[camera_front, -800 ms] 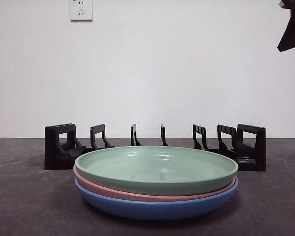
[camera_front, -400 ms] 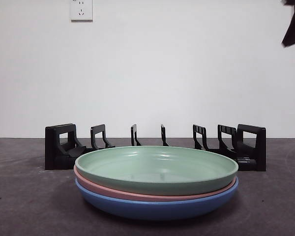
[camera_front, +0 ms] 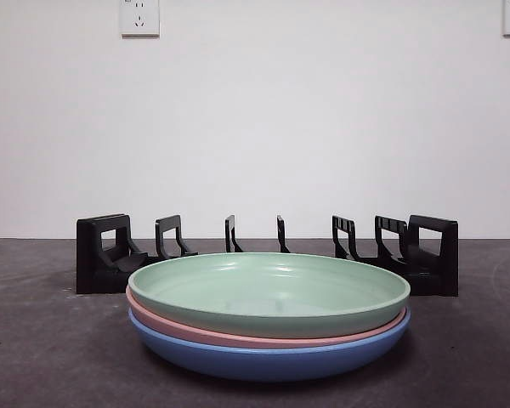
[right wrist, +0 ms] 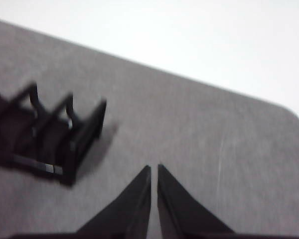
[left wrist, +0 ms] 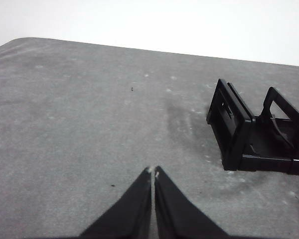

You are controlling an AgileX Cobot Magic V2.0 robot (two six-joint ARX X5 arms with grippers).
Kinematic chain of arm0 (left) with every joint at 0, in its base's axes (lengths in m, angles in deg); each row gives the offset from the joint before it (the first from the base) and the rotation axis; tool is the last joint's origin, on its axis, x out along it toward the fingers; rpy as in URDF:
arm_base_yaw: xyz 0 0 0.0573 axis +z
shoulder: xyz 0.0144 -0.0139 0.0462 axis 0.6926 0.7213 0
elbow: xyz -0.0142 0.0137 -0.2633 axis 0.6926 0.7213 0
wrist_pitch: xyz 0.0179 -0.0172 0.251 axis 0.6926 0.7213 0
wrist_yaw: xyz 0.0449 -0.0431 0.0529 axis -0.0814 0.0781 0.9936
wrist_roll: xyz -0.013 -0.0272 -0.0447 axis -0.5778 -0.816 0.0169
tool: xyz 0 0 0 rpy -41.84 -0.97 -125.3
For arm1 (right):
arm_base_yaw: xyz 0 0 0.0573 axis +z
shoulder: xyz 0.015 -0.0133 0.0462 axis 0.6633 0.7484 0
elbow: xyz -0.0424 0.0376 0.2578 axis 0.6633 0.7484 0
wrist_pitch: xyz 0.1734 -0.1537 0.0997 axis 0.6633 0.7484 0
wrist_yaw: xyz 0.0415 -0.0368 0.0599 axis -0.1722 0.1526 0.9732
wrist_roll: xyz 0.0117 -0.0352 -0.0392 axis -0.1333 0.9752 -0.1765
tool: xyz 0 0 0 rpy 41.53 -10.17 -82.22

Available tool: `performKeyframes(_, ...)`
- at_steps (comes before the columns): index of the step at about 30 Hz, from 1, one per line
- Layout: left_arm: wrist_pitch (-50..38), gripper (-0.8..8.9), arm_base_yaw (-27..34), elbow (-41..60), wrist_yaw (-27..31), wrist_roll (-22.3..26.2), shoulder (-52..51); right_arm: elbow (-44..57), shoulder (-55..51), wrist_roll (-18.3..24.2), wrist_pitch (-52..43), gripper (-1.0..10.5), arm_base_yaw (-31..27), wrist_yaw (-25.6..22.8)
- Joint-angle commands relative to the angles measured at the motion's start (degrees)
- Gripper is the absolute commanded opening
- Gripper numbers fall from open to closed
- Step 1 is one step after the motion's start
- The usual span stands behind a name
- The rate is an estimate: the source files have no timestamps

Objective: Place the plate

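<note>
Stacked just in front of the black slotted plastic plate rack (camera_front: pixel 268 253) on the dark grey table (camera_front: pixel 34 340): pale green round plate (camera_front: pixel 269 291) on top, pink plate (camera_front: pixel 238 337) beneath, blue plate (camera_front: pixel 268 359) lowest. Left gripper (left wrist: pixel 153 172) beside one end of the rack, jaws pressed together, gripping nothing. Right gripper (right wrist: pixel 154 168) beside the other end, somewhat blurred, jaws seemingly closed too, empty.
</note>
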Motion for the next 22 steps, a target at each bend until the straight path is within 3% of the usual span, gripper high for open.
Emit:
performKeyframes(1, 0.35, 0.08, 0.00, 1.14, 0.09, -0.50, 0.11, 5.29, -6.71, -2.25, -0.50, 0.2, -1.97, -0.09)
performKeyframes(7, 0.35, 0.08, 0.00, 1.14, 0.11, -0.50, 0.11, 12.15, -16.35, -3.65, -0.70, 0.2, -3.10, -0.55)
performKeyframes(22, 0.35, 0.08, 0.02, 1.14, 0.11, -0.50, -0.07, 12.76, -16.22, -4.94, 1.46, 0.2, -1.25, -1.55)
